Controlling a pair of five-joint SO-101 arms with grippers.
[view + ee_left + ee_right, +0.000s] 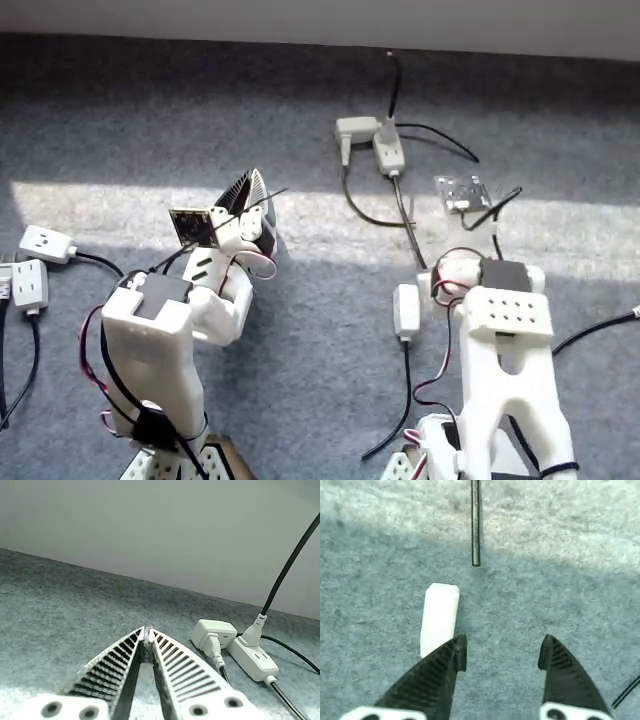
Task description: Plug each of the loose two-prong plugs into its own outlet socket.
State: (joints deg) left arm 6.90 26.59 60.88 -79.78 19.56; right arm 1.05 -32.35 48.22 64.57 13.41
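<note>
Grasp step: right pincer [504, 644] is hovering wide open; loose outlet socket is lying beside one finger, probably requiring recentring.

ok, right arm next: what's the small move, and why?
Probably shift the right gripper sideways until the white block sits between its open fingers, then close. At present the block lies off to the outer side of one finger rather than in the gap, so closing here would likely grab nothing.
</note>
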